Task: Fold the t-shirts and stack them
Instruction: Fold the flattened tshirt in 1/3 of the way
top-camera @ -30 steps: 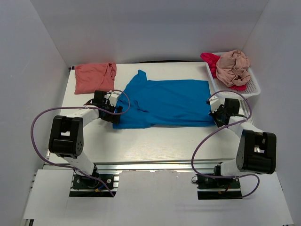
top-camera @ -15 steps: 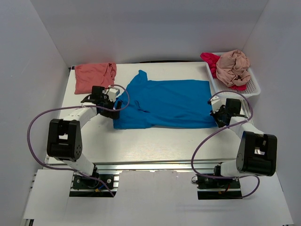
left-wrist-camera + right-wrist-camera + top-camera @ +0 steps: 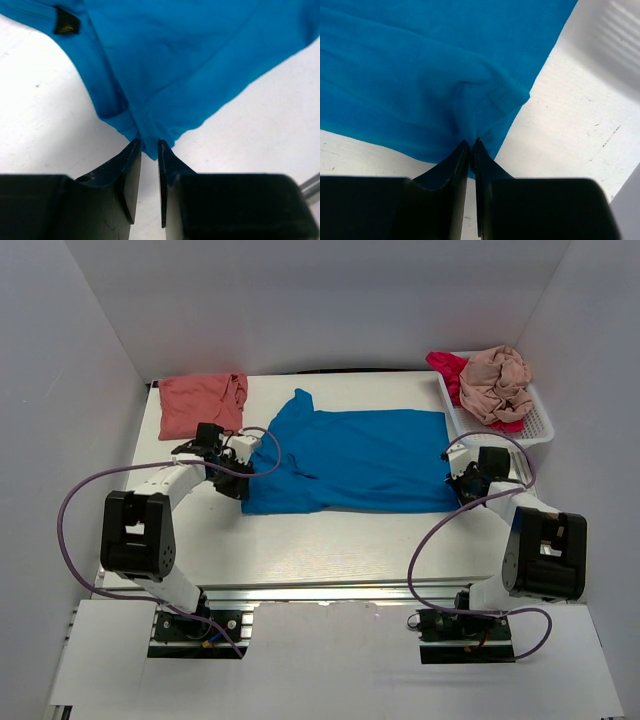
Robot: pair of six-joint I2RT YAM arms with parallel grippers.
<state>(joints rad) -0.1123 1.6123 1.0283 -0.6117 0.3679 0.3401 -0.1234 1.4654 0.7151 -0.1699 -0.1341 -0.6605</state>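
**Left wrist and right wrist: blue t-shirt [image 3: 200, 60] pinched at the right end, left gripper still closing**

You had the left gripper [image 3: 149, 145] part closed on a corner of the shirt's edge. The right gripper [image 3: 470, 142] was pressed tight on a bunched hem corner. Between the two pincers the shirt lay spread on the table [image 3: 330, 535]. Just beyond the left pincer sat the salmon t-shirt [image 3: 200, 403]. Beyond the right one, the basket [image 3: 541, 426] held the beige-pink t-shirt [image 3: 497, 382] and the magenta t-shirt [image 3: 447, 367].
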